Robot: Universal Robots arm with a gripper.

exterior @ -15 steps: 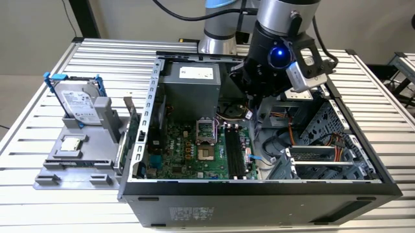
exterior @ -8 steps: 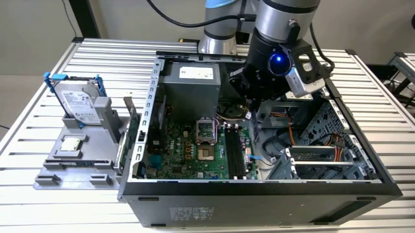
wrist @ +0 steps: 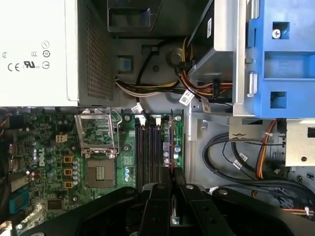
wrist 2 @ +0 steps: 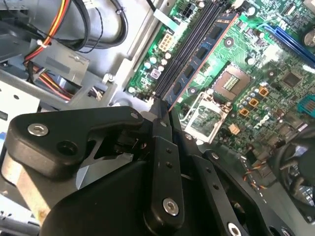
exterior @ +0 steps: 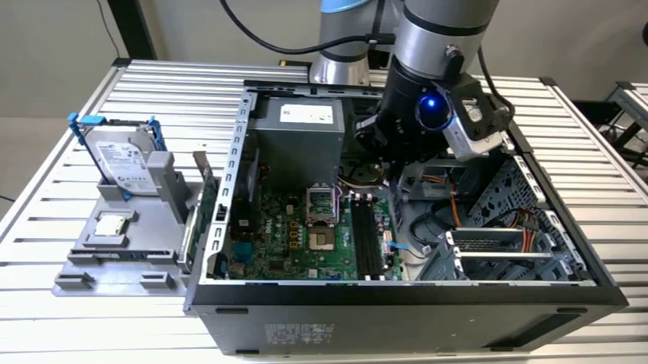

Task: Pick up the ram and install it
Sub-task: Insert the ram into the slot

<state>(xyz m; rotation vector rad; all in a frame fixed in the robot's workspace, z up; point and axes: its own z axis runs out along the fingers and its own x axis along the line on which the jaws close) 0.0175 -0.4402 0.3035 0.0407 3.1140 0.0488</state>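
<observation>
My gripper (exterior: pixel 389 173) reaches down into the open computer case (exterior: pixel 405 292), at the far end of the black memory slots (exterior: pixel 369 236). Its fingers (wrist 2: pixel 160 105) are shut on the middle of the ram (wrist 2: pixel 204 51), a long dark board with dark chips and a reddish edge. The ram runs lengthwise along the slots (wrist 2: pixel 189 42). In the first wrist view the gripper (wrist: pixel 171 186) holds the ram (wrist: pixel 170 142) edge-on, beside the slots (wrist: pixel 146 147) on the side away from the processor socket (wrist: pixel 97 140). I cannot tell whether the ram touches a slot.
A grey tray (exterior: pixel 111 269) at the exterior view's left holds a silver hard drive in a blue bracket (exterior: pixel 121 155) and a small square processor chip (exterior: pixel 111 225). Inside the case are the power supply (exterior: pixel 294 125), bundled cables (wrist: pixel 231 157) and a drive cage (exterior: pixel 506 243).
</observation>
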